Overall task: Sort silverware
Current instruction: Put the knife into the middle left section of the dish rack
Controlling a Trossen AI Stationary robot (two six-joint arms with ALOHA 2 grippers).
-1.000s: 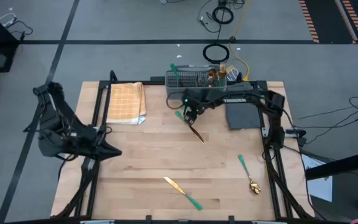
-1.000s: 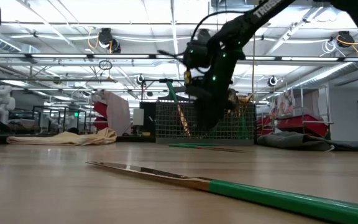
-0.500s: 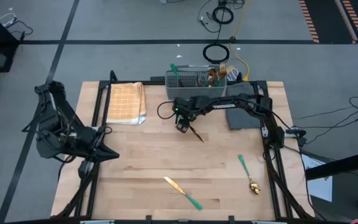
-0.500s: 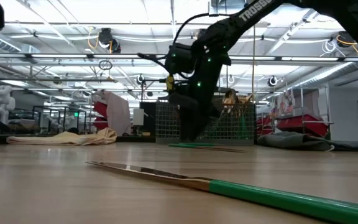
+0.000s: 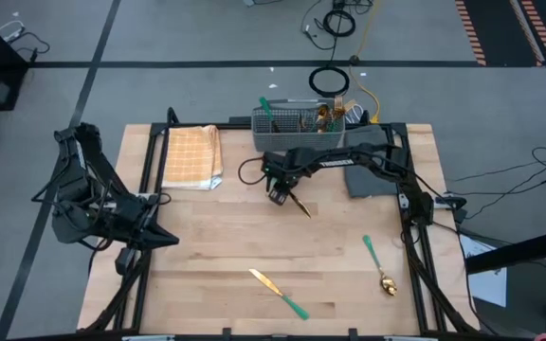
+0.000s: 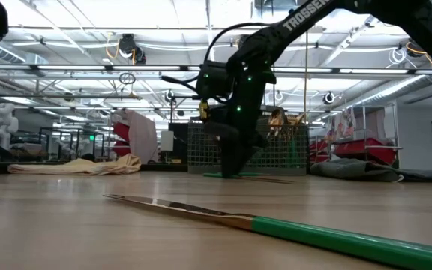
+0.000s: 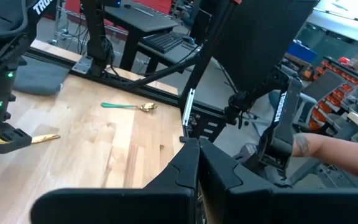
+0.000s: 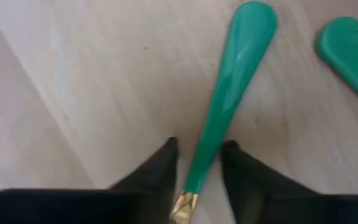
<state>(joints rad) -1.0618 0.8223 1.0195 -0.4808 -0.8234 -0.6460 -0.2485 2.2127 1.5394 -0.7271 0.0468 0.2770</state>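
Observation:
My right gripper [image 5: 278,194] stands point-down on the table just in front of the grey basket [image 5: 297,118]. It is closing on a piece of silverware with a teal handle [image 8: 213,124] and a gold blade [image 5: 300,205]. Beside it lies the end of a second teal handle [image 8: 353,56]. A gold spoon [image 5: 379,265] lies flat at the near right. A gold knife [image 5: 278,292] lies flat near the front edge. My left gripper [image 7: 197,155] is shut on nothing and held up at the table's left side. My right gripper has the teal handle between its two fingers [image 8: 163,165], at the handle's narrow end [image 8: 199,163] next to the gold neck. The fingers come from above, pointing down, and lie across the handle. The piece lies flat on the table.
A tan checked cloth [image 5: 192,156] lies at the far left. A grey pad [image 5: 373,175] lies at the far right. More silverware stands in the basket. A person's arm [image 7: 334,155] shows beyond the table's edge. Bare wood [image 5: 226,237] lies mid-table.
My right gripper has come down from in front of the basket to the tabletop, moving a little toward the table's near and left edges, and now stands over the teal handle. The silverware on the table has stayed where it was.

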